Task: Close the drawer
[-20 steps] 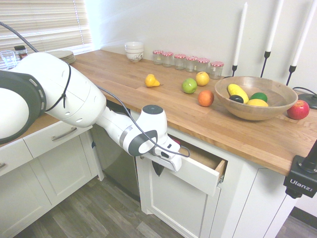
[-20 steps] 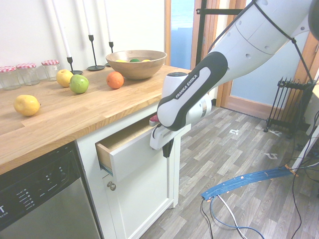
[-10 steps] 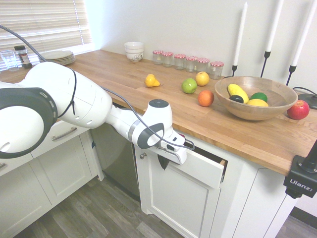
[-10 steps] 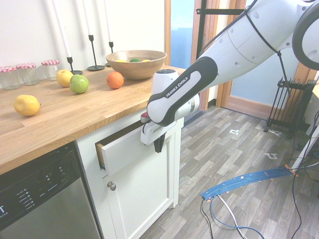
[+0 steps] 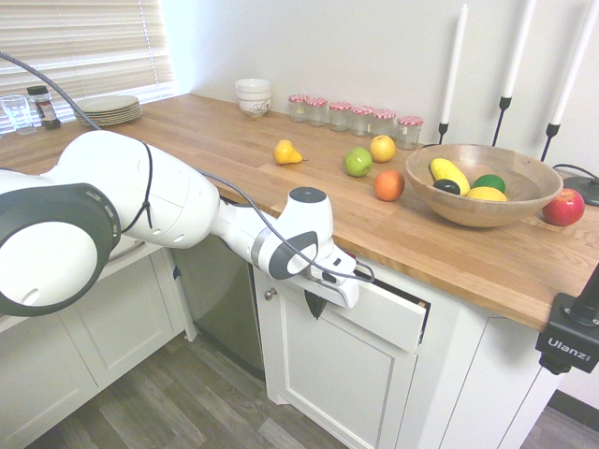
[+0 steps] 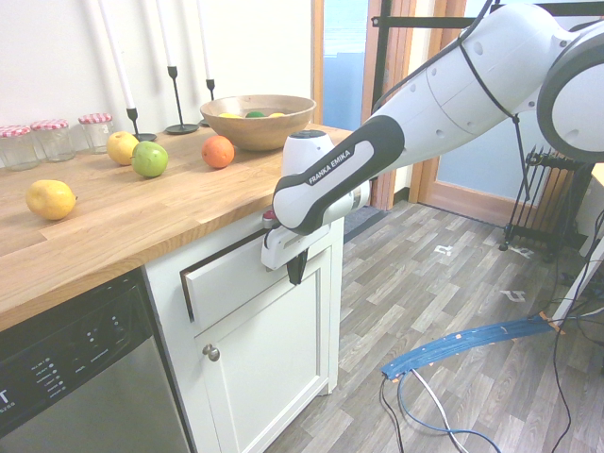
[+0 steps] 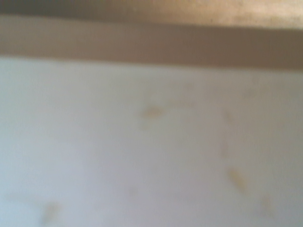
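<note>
Drawer [image 5: 384, 316] under the wooden table [image 5: 243, 140] edge: flat white front, only a thin dark gap around it, handle hidden by the arm. Gripper [image 6: 294, 269] points down against the front, fingers together, holding nothing. Wrist view is a white blur; second exterior view alone shows the dishwasher [image 6: 75, 377] left of the drawer.

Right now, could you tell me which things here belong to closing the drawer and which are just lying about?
Part of the job:
- drawer, open only a crack
- gripper, shut, against the drawer front

Just lying about:
- wooden fruit bowl
- loose fruit on the countertop
- jars
- candlesticks
- dishwasher
</note>
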`<state>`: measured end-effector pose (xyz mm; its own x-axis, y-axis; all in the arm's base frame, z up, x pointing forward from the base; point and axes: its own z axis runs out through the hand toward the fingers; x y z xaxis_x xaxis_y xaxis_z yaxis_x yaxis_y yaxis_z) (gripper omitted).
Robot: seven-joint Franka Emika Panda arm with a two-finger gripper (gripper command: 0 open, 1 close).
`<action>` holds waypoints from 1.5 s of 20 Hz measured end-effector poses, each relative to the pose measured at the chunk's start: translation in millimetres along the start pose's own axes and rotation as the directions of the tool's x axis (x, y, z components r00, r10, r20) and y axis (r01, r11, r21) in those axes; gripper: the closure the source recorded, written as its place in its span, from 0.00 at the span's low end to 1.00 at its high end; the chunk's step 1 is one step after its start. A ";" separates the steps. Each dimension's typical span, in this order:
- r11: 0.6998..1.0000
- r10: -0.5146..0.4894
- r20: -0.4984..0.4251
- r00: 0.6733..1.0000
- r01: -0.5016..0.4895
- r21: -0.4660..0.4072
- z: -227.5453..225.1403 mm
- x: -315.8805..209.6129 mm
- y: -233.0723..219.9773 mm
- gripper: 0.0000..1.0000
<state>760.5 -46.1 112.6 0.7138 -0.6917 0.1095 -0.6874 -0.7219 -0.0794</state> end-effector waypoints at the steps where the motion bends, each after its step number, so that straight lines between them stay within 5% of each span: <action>1: 1.000 -0.001 0.002 1.000 0.001 -0.002 0.5 0.2 -0.5 1.00; 9: 1.000 -0.005 0.010 1.000 0.005 -0.012 4.0 -1.8 -1.0 1.00; 21: 0.995 0.014 0.172 0.985 0.003 -0.097 -40.5 -61.5 34.1 1.00; 22: 0.995 0.018 0.179 0.984 0.000 -0.101 -48.5 -66.4 39.2 0.00; 30: 0.992 0.054 0.210 0.976 -0.029 -0.119 -107.8 -115.4 99.8 0.00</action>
<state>595.1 -36.4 198.8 0.6882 -0.7179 -0.1053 -0.7188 -0.6943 0.0359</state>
